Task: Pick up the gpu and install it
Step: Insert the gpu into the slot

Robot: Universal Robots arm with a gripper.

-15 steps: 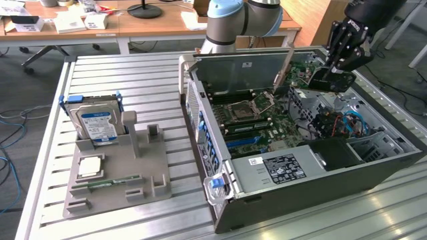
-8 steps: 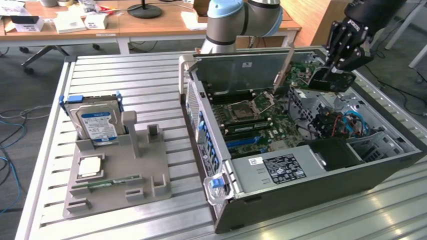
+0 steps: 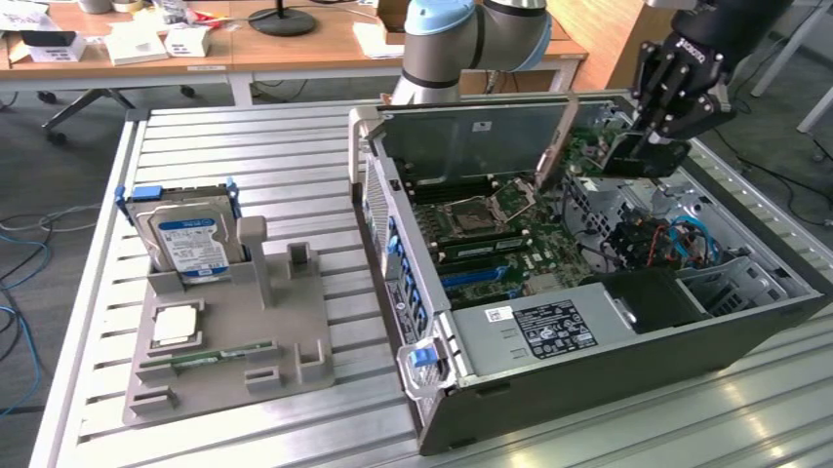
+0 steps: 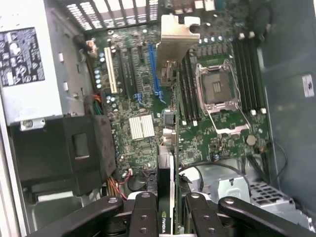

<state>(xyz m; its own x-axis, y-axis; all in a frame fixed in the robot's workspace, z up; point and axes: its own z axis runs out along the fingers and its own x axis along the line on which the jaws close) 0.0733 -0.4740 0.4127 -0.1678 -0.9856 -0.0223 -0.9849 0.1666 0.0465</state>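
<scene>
Finding 1. The end effector [image 3: 651, 141] hangs over the far end of the open computer case [image 3: 586, 380], towards the exterior view's right. Its fingers are drawn in narrow and clamped on the gpu [image 3: 641, 161], which hangs from them above the case interior, clear of the motherboard [image 3: 489, 244].

Finding 2. In the wrist view the gpu [image 4: 167, 173] is seen edge-on, running away from the end effector [image 4: 168, 205] with its silver end bracket [image 4: 175, 39] at the far end. A finger [image 4: 143, 207] sits on each side of the card. Below the card lie the blue expansion slot [image 4: 154, 69], a white slot [image 4: 107, 69] and the empty processor socket [image 4: 217, 91]; the card appears not yet seated. The exterior view gives the height above the board and the worktop [image 3: 260, 146] layout.

Finding 3. The case lies on its side with its panel off. It holds the motherboard, the processor socket [image 3: 466, 216] and a labelled power supply [image 3: 547, 327].

Finding 4. Well apart from the case, a grey fixture [image 3: 234, 361] on the worktop carries a hard drive [image 3: 189, 244] standing upright and a slim green memory stick [image 3: 209, 356] lying flat.
</scene>
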